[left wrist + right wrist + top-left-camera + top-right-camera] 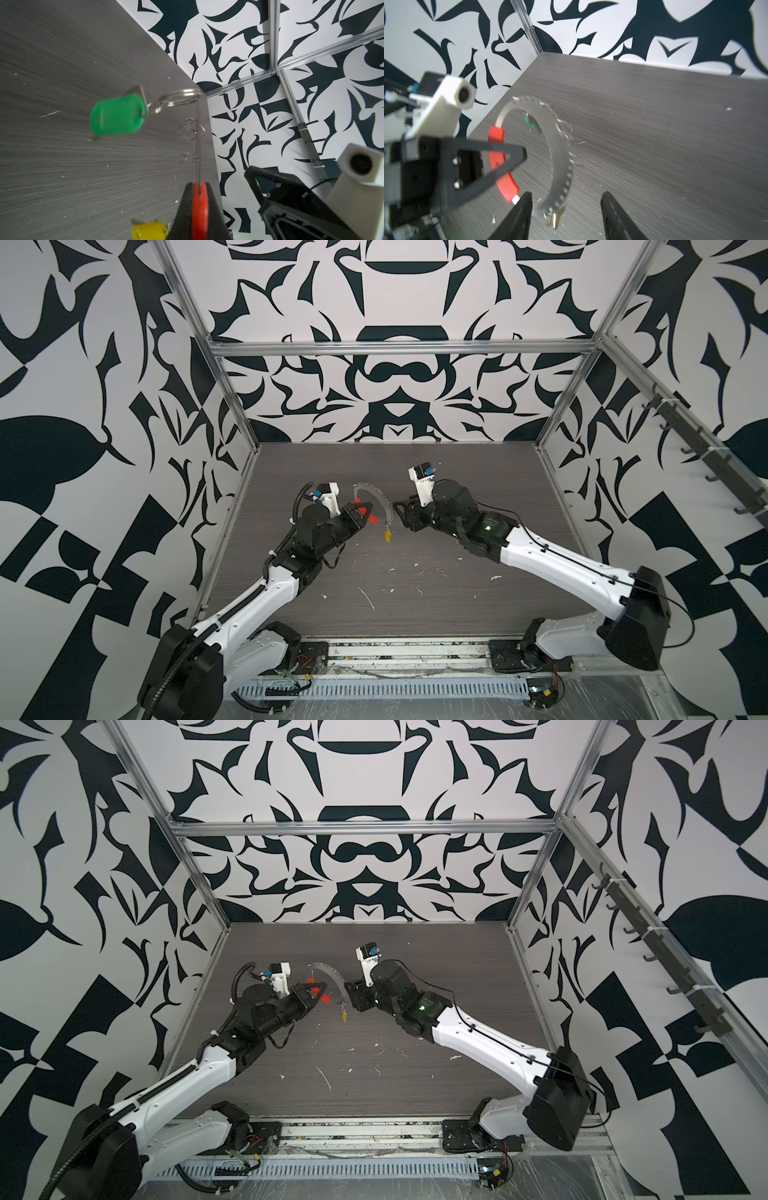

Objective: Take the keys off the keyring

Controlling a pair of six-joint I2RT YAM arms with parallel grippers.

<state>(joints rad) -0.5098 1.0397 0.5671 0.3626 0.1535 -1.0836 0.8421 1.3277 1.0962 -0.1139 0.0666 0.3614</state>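
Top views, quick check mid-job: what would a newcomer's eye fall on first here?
The keyring, held upright above the middle of the table by the left gripper clamped on its red sleeve. Next, the yellow key dangling from its lower end and the green key hanging farther along it, with the right gripper open beside the keyring.

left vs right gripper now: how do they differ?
The left gripper is shut on the red sleeve of the keyring; the right gripper is open, holding nothing. The left gripper carries the keyring; the right gripper's jaws only frame its arc near the yellow key. Both face the keyring.
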